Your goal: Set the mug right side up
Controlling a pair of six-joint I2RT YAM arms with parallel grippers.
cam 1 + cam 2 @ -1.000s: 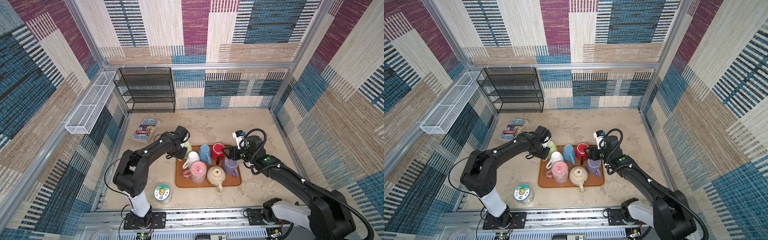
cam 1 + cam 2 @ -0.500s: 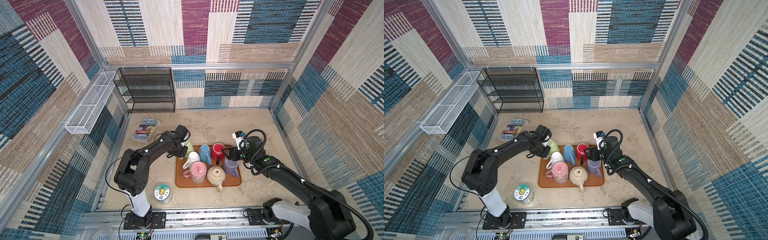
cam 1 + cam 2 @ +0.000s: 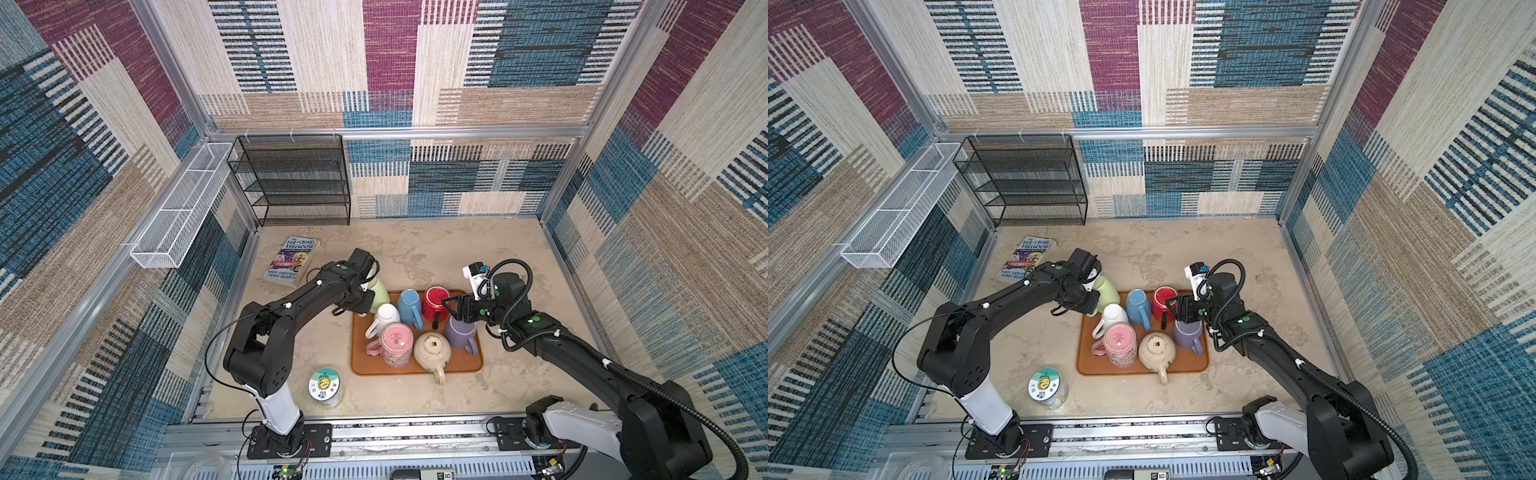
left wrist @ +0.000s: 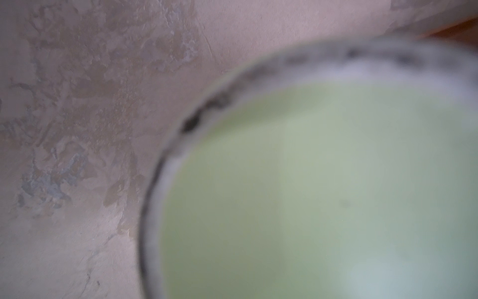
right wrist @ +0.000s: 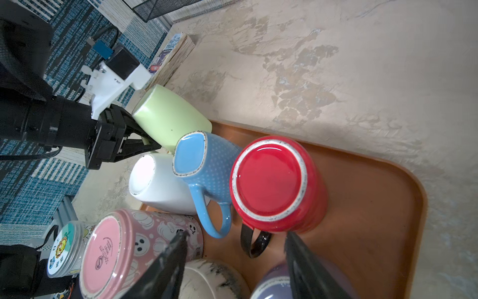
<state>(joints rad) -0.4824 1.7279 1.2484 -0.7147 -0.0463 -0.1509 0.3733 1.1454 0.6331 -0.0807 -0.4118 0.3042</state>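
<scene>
The right arm stretches low over the tray (image 5: 362, 207); the right tool (image 5: 236, 234) stands wide, empty, with the red mug (image 5: 271, 178) just ahead. The left arm reaches forward; the left tool (image 5: 151, 145) pinches the tilted green mug (image 5: 170, 121) at its tips.

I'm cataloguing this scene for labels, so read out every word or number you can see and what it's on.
"143-STOREY TREEHOUSE": cover of the colourful paperback book.
"ANDY GRIFFITHS", "TERRY DENTON": same cover, lower down.
Upturned pink ceramic mug, base print: too small to read.
Clear jar's round cartoon lid: characters too small to read.
</scene>
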